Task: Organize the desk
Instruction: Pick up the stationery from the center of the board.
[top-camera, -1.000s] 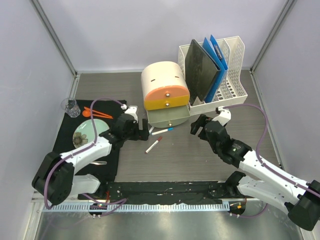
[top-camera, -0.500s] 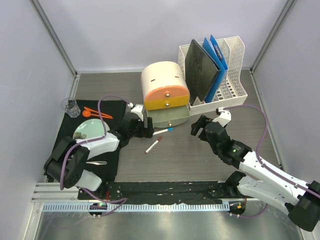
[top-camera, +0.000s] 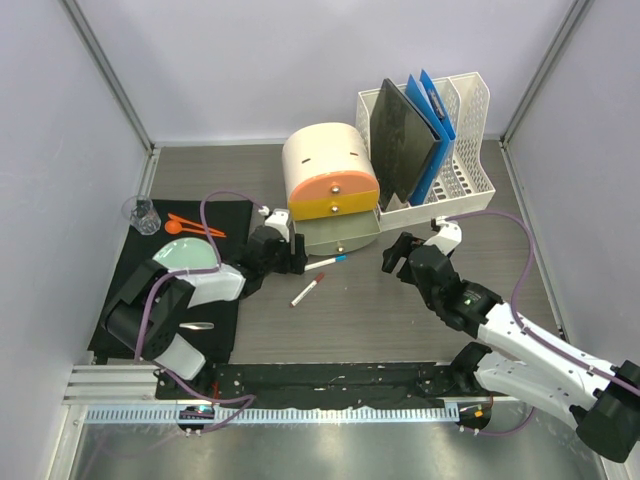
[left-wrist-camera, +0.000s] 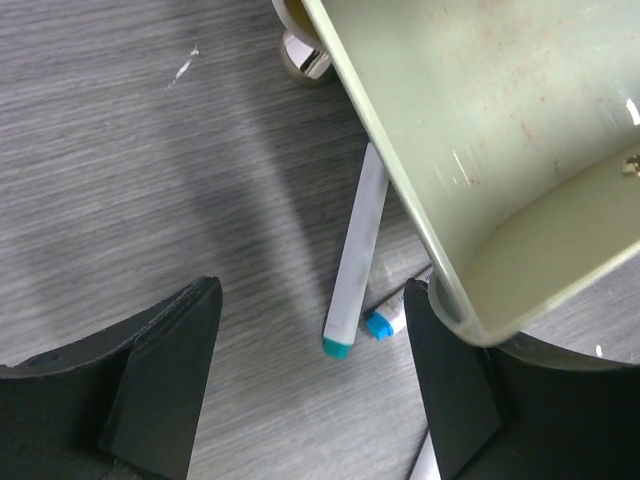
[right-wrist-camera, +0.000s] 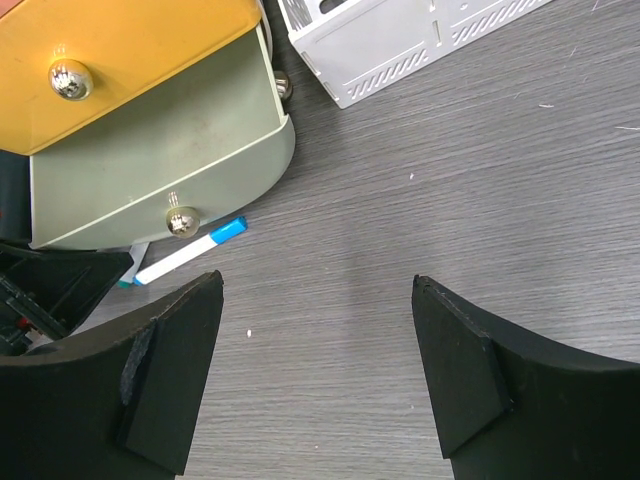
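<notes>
The desk (top-camera: 400, 320) is dark wood-grain. At its middle my left gripper (top-camera: 293, 258) hangs open at the front left corner of an open green drawer (top-camera: 340, 235). In the left wrist view a white marker with a teal cap (left-wrist-camera: 355, 255) lies on the desk between the open fingers of the left gripper (left-wrist-camera: 312, 295), touching neither, with the drawer (left-wrist-camera: 480, 150) over the right finger. A blue-capped marker (top-camera: 325, 262) and a red-capped marker (top-camera: 308, 289) lie close by. My right gripper (top-camera: 392, 256) is open over bare desk, right of the drawer, holding nothing (right-wrist-camera: 317, 288).
A cream drawer unit (top-camera: 320, 160) with an orange drawer stands at the back. To its right, a white file rack (top-camera: 465, 150) holds black and blue folders. A black mat (top-camera: 135, 300) on the left carries a plate (top-camera: 180, 258), a clear cup (top-camera: 142, 214) and orange utensils (top-camera: 190, 225).
My left gripper has moved slightly right and down toward the markers by the drawer's corner, and its jaws have narrowed a little. The right arm has stayed still.
</notes>
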